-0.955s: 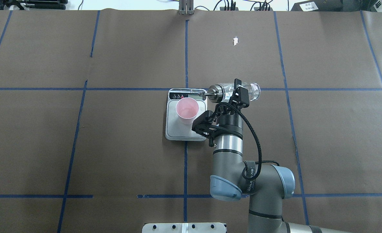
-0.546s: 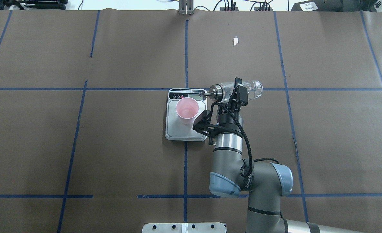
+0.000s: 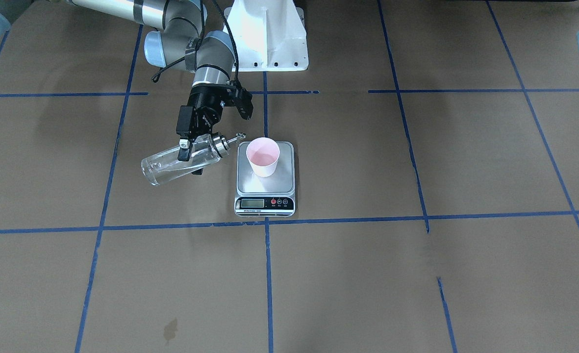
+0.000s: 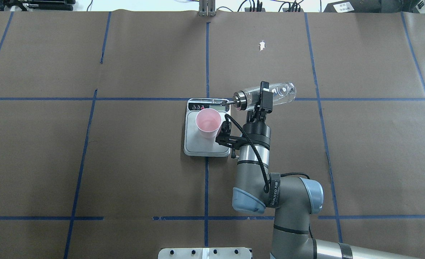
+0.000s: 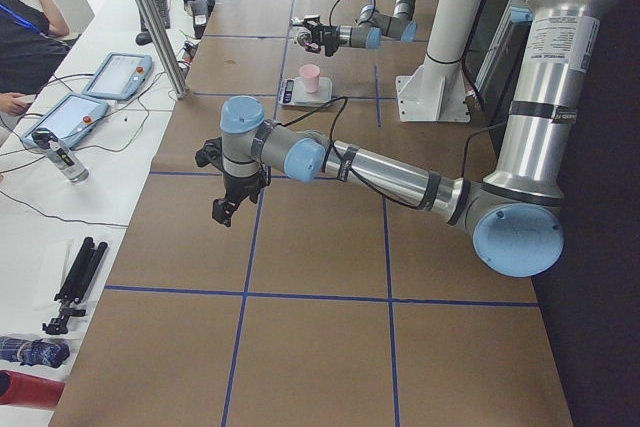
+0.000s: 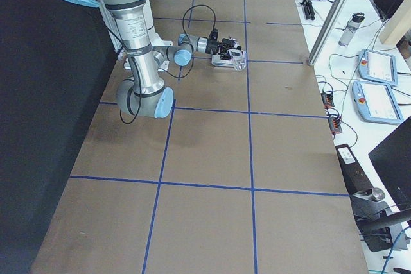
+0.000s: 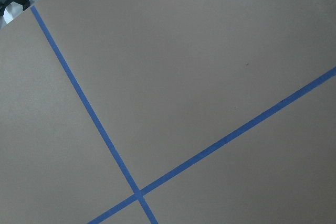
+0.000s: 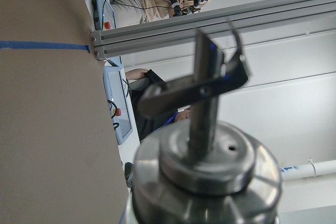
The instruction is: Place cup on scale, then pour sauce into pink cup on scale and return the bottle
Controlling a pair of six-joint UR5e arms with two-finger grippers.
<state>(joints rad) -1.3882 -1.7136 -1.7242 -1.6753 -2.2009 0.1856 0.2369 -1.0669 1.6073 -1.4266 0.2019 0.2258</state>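
Gripping the bottle point(image 4: 282, 92) mid-body with the right gripper point(image 4: 263, 98), jaws closed on the glass. Held nearly flat in the air just beside the scale point(image 4: 207, 147), spout just short of the cup point(image 4: 208, 122) standing on the platform. Probably tipping further over, to pour into the cup. Versus a second ago: base swung farther off, wrist rolled, spout barely shifted. Jaws wide open on the left gripper point(image 5: 226, 209), parked well apart.

The surface point(image 4: 144, 162) is covered in brown paper, with blue tape lines point(image 4: 207, 54) making big squares. A white side table point(image 6: 369, 136) beside it holds screens point(image 6: 379, 65) and wires point(image 6: 331, 113).
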